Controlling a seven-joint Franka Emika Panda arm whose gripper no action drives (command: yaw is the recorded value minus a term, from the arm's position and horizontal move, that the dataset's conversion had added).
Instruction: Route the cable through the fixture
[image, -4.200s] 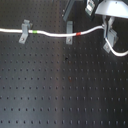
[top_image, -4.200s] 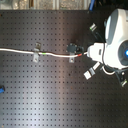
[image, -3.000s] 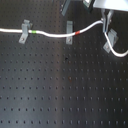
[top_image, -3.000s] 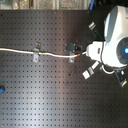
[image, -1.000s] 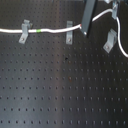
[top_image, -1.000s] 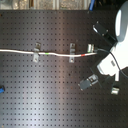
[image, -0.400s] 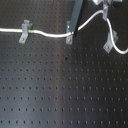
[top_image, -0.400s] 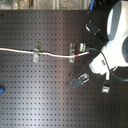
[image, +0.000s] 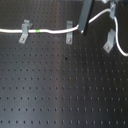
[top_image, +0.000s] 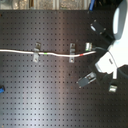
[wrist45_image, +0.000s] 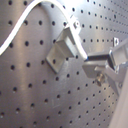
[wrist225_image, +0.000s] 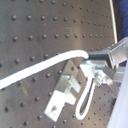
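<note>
Two clips (image: 24, 32) are carrying the cable (image: 50, 32) across my tabletop (image: 60, 90); I'm seeing the hand (wrist225_image: 95, 67) pinching the cable beside a third clip (wrist225_image: 65, 95).

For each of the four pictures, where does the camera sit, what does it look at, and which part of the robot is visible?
First exterior view: low, oblique over the pegboard; three clips, the cable, dark arm at top.
Second exterior view: overhead; same cable, white arm, pincer.
First wrist view: close on one clip; a finger.
Second wrist view: cable meeting the pincer.
Shared: both exterior views show the green band.
</note>
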